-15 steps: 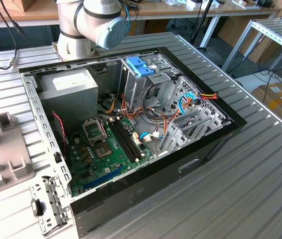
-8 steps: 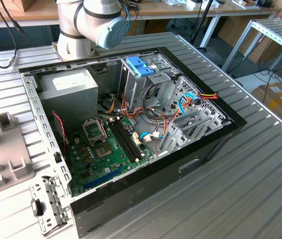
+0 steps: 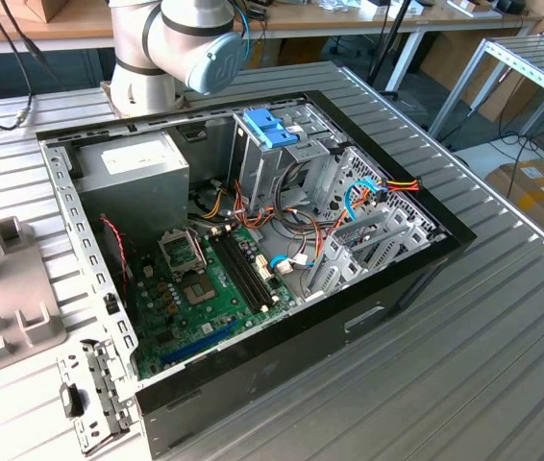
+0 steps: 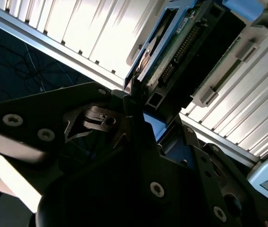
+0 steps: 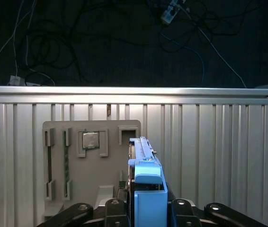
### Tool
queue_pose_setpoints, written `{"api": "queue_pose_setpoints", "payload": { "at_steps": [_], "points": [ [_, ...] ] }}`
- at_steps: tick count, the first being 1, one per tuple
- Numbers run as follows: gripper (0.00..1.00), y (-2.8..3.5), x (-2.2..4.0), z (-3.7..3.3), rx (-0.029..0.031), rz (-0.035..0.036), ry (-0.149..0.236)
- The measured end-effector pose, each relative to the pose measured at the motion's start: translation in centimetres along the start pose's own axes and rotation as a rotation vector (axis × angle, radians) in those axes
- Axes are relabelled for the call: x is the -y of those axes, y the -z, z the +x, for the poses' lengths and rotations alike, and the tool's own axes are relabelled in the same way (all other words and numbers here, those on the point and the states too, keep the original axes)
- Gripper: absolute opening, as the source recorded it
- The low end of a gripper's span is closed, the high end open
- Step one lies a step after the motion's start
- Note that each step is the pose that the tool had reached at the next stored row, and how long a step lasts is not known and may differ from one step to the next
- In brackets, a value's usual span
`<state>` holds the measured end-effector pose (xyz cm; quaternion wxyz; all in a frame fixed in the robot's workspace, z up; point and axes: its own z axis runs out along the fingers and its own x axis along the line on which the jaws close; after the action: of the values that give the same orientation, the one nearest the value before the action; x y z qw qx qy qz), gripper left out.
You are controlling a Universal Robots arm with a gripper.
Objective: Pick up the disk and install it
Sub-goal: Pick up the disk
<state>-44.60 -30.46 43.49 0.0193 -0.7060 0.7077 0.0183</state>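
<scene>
1. Your gripper (image 5: 148,210) is clamped on the disk (image 5: 143,161). In the first wrist view a black finger (image 5: 116,208) sits against each flat side, and the disk stands on its thin edge between them.
2. The blue end piece (image 5: 150,196) is the end nearest the gripper. The disk's far end points toward the table's edge rail (image 5: 124,94).
3. In the second wrist view the disk's green board face (image 4: 181,47) is turned to the camera, over the ribbed table (image 5: 219,151).
4. Behind the disk lies the grey holder plate (image 5: 91,175), and the disk covers one of its side edges. You cannot tell whether the two touch. A square chip (image 5: 90,140) sits in one of the plate's recesses.
5. Past the disk on its other side the ribs run bare up to the rail. Beyond the rail the floor is dark, with loose cables (image 5: 53,52).
6. In the exterior view the open computer case (image 3: 282,346) lies mid-table with the arm (image 3: 185,38) at its far edge.
7. Inside it, the cage with the light-blue top (image 3: 272,130) stands near the far wall, just beside the grey power-supply box (image 3: 142,168). Coloured wires (image 3: 368,192) crowd its other side.
8. Wide bare table runs along the case's near edge and the exterior view's right.
9. A metal bracket (image 3: 94,394) lies at the near corner of the case, on the exterior view's left.
</scene>
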Motion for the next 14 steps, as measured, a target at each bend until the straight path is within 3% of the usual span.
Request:
{"api": "queue_pose_setpoints", "payload": {
  "at_steps": [14],
  "points": [
    [0.37, 1.54, 0.00, -0.08, 0.0000, 0.0000, 0.000]
  ]
}}
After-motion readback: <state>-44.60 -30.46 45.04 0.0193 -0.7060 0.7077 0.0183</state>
